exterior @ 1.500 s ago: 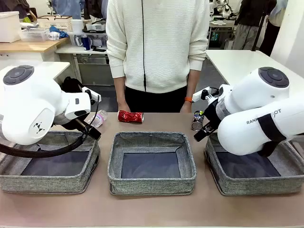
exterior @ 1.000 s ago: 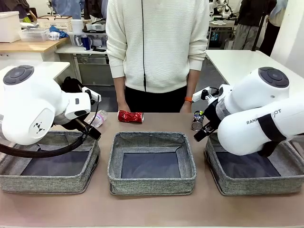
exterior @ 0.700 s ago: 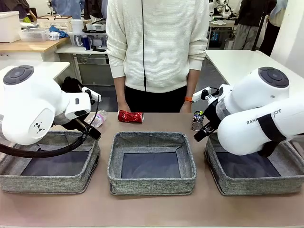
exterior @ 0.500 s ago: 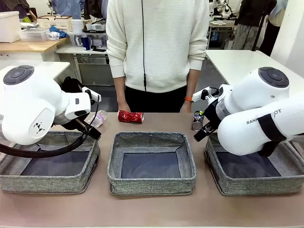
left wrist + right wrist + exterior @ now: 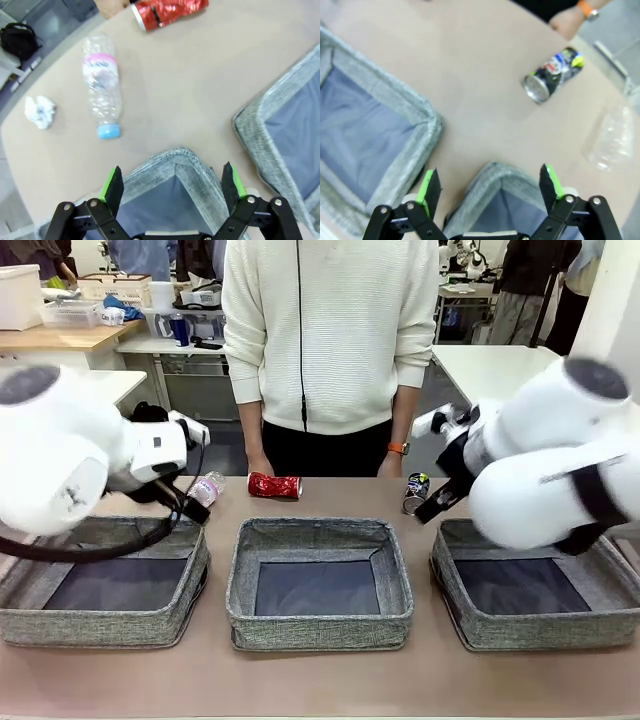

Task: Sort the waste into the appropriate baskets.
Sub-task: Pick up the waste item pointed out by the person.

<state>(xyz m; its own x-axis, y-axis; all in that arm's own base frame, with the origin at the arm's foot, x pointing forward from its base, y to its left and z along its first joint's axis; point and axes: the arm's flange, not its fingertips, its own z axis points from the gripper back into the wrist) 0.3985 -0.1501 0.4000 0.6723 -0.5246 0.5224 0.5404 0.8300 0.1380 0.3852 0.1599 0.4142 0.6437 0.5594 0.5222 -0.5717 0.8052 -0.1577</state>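
Waste (image 5: 275, 485) lies beyond 3 baskets (image 5: 318, 623): red can (image 5: 170, 11), bottle (image 5: 102, 85), paper wad (image 5: 40, 111), dark can (image 5: 553, 74), cup (image 5: 612, 140). Over basket corners, left gripper (image 5: 172, 172) and right gripper (image 5: 490, 177) gape empty; a person's hands (image 5: 392, 466) hang near the cans.

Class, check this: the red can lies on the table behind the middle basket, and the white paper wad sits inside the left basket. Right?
Not quite. The white paper wad lies on the table, outside the left basket, as the left wrist view shows. The red can does lie behind the middle basket.
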